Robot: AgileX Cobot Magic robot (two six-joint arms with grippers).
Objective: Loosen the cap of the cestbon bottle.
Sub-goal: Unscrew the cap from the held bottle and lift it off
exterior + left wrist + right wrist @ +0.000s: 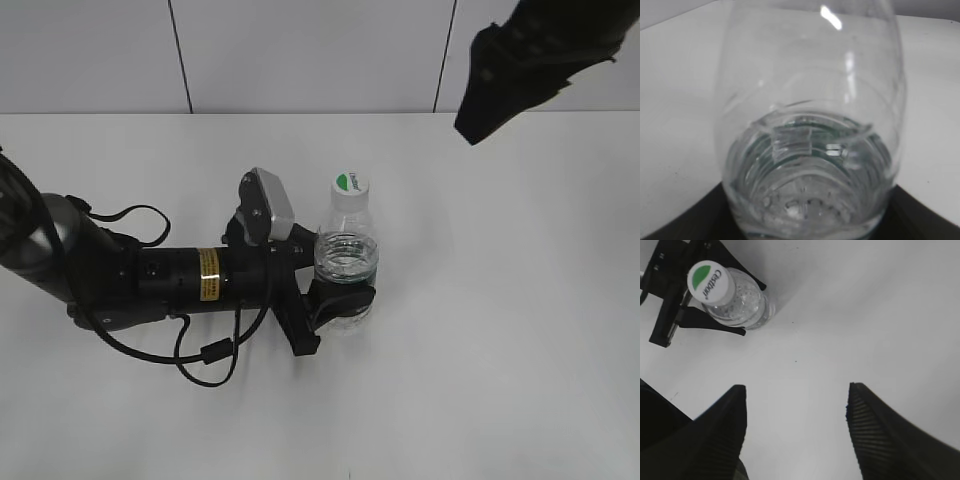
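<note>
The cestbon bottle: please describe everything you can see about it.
The cestbon bottle is small and made of clear plastic, with water in its lower part. It stands upright on the white table. Its white cap, marked with a green leaf, is still on. The left gripper clamps its body from both sides. Nothing else touches it.

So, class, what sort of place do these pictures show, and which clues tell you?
Probably a robot test bench or lab: a bare white table, plain panelled wall, and one water bottle held by a claw.
</note>
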